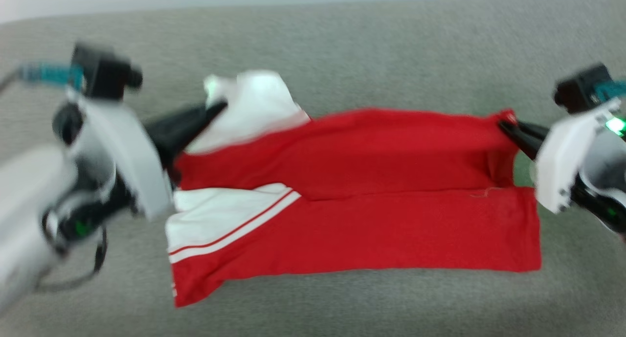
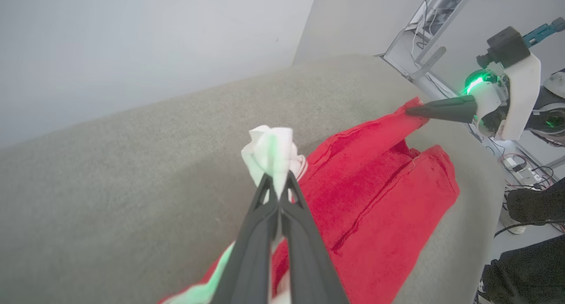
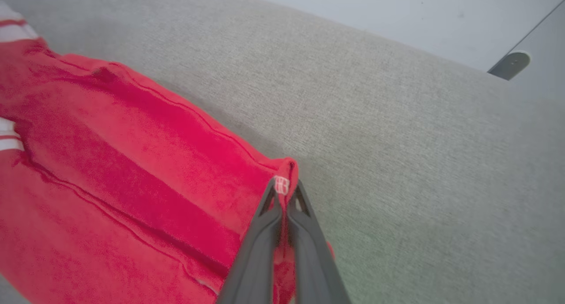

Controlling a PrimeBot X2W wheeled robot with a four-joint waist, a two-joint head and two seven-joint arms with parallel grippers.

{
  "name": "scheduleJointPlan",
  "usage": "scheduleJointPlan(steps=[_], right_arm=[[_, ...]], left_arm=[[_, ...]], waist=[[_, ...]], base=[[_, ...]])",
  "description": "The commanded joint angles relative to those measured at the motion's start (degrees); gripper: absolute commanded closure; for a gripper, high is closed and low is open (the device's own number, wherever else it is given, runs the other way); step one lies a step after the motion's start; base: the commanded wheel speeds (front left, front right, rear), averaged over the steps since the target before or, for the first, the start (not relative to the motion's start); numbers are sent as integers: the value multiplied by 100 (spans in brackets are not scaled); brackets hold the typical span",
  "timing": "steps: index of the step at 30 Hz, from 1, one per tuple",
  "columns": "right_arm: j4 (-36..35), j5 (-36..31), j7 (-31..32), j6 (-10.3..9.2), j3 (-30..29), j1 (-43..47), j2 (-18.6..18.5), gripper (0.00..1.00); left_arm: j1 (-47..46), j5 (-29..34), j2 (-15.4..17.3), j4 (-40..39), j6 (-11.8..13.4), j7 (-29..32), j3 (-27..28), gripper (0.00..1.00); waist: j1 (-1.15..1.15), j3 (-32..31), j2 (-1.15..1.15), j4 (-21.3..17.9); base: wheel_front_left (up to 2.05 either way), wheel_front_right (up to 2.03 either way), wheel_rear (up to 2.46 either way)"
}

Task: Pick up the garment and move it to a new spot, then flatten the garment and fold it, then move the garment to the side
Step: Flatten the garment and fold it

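Jaws of left gripper [image 1: 220, 107] pinch the shirt's [image 1: 371, 219] white sleeve [image 1: 254, 102]; right gripper [image 1: 503, 126] pinches its red hem corner [image 3: 282, 169] over grey surface [image 1: 342, 48].

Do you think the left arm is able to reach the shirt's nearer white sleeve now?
Probably not yet: the left gripper is shut on the far sleeve; the nearer sleeve lies uncovered close by.

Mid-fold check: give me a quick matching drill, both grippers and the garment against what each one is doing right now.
1. left gripper
2. right gripper
3. garment

A. shut on a red corner
B. lying on the grey surface
C. shut on bunched white cloth

Pairs: 1-C, 2-A, 3-B
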Motion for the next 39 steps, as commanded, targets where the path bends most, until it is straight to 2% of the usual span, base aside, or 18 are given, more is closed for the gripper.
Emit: scheduleJointPlan(steps=[1, 7, 12, 16, 21, 31, 32, 33, 34, 35, 36, 39], right_arm=[[-161, -16, 24, -6, -89, 226, -140, 100], [-889, -68, 239, -5, -737, 1154, -488, 100], [-1396, -218, 521, -5, -1378, 2033, -399, 100], [-1730, -398, 732, -5, -1865, 2636, -168, 100], [-1871, -731, 897, -5, -2269, 3064, 143, 100], [-1639, -1113, 866, -5, -2435, 3034, 533, 100], [-1616, -1119, 845, -5, -2424, 3024, 563, 100], [-1601, -1088, 824, -5, -2417, 3014, 599, 84], [-1592, -1029, 805, -5, -2429, 3013, 630, 61], [-1598, -993, 787, -5, -2446, 3021, 642, 33], [-1613, -968, 743, -5, -2479, 3038, 646, 0], [-1699, -871, 737, -5, -2578, 3139, 664, 0]], left_arm=[[244, 52, 150, -208, 5, -158, -61, 100], [1114, 45, 715, -1034, 4, -946, -237, 100], [1863, 45, 885, -1167, 4, -1421, -327, 100], [2310, 67, 729, -1017, 4, -1624, -343, 100], [2526, 150, 336, -624, 4, -1701, -266, 100], [2759, 460, -509, 443, 4, -1723, 138, 100], [2797, 476, -558, 514, 4, -1723, 201, 78], [2830, 481, -605, 564, 4, -1722, 252, 64], [2857, 523, -648, 612, 4, -1719, 304, 50], [2874, 569, -680, 662, 4, -1719, 394, 9], [2911, 576, -720, 700, 4, -1720, 500, 0], [3113, 669, -753, 736, 5, -1720, 809, 0]], waist=[[0, -401, 0, 422], [0, -451, 0, 577], [0, -400, 0, 653], [0, -315, 0, 685], [0, -167, 0, 749], [0, 63, 0, 768], [0, 59, 0, 767], [0, 50, 0, 766], [0, 31, 0, 768], [0, 1, 0, 769], [0, -36, 0, 770], [0, -156, 0, 761]], base=[[0, 0, 0], [0, 0, 0], [0, 0, 0], [0, 0, 0], [0, 0, 0], [0, 0, 0], [0, 0, 0], [0, 0, 0], [0, 0, 0], [0, 0, 0], [0, 0, 0], [0, 0, 0]])
